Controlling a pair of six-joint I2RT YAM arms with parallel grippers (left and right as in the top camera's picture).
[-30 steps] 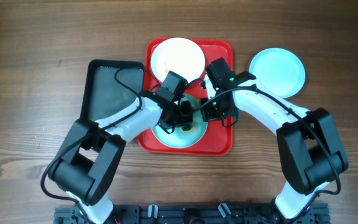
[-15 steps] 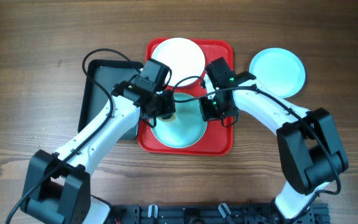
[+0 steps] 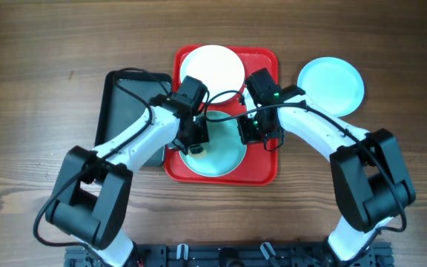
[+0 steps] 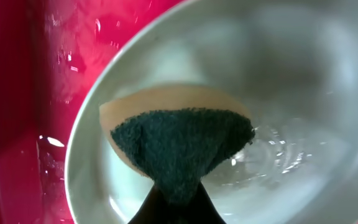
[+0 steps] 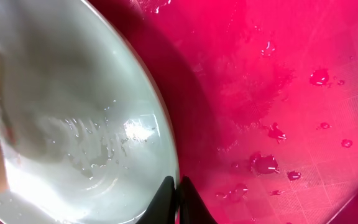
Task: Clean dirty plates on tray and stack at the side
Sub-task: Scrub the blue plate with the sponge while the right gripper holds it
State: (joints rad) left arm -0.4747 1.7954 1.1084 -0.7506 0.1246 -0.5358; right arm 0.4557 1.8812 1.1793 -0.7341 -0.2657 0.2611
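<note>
A pale blue plate (image 3: 217, 157) lies at the front of the red tray (image 3: 265, 172); a white plate (image 3: 215, 65) lies at its back. Another pale blue plate (image 3: 330, 85) sits on the table to the right. My left gripper (image 3: 195, 141) is shut on a sponge (image 4: 179, 142), tan with a dark green scrub face, pressed onto the wet blue plate (image 4: 291, 93). My right gripper (image 5: 178, 198) is shut on that plate's right rim (image 5: 160, 124), over the wet tray floor (image 5: 278, 93). It shows in the overhead view (image 3: 252, 133).
A black tray (image 3: 128, 104) lies left of the red tray, partly under my left arm. Water drops dot the red tray's floor (image 5: 319, 78). Bare wooden table (image 3: 43, 67) surrounds everything.
My left gripper shifted a little left with the sponge over the blue plate. My right gripper and the plate have not moved.
</note>
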